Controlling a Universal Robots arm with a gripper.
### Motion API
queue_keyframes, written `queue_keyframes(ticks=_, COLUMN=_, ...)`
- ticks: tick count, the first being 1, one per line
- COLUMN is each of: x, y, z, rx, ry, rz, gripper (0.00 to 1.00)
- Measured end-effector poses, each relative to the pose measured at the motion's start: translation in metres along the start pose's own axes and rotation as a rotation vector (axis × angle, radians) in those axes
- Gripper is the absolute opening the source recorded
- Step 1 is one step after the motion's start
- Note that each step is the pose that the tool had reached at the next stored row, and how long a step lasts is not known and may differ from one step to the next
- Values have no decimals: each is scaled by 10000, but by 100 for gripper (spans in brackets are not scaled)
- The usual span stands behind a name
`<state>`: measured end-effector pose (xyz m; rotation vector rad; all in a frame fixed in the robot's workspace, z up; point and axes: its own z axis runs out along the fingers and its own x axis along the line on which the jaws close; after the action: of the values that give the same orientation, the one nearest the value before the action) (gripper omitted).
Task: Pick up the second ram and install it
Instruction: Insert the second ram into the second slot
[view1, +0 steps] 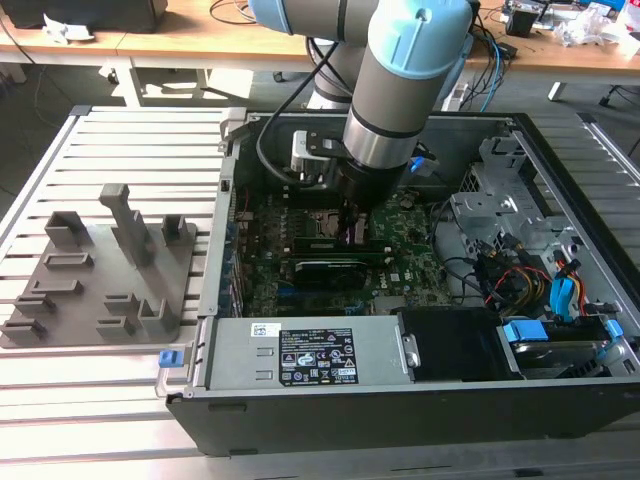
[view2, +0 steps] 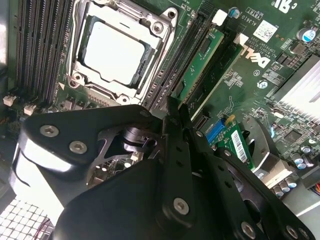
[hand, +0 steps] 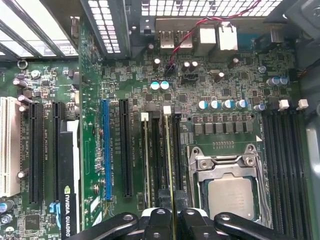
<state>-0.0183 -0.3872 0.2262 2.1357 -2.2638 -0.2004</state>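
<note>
Currently the gripper (hand: 171, 216) is clamped on the ram (hand: 170, 165), which stands on edge in its motherboard (hand: 225, 75) slot. Judged light, stiff, fragile: hold by the top edge.

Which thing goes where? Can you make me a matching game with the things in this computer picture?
Things:
1. the second ram
2. grey holder tray
3. processor

Places:
A. outside the computer case, on the slatted table
B. in a metal frame on the motherboard
C. standing on edge in the gripper

Pairs: 1-C, 2-A, 3-B
</note>
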Motion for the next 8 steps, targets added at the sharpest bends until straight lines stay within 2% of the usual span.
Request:
queue_keyframes(ticks=6, x=0, y=0, z=4, rx=1, ry=-1, rz=0, gripper=14)
queue_keyframes(ticks=8, x=-7, y=-2, z=20, rx=10, ry=-16, rz=145, gripper=14)
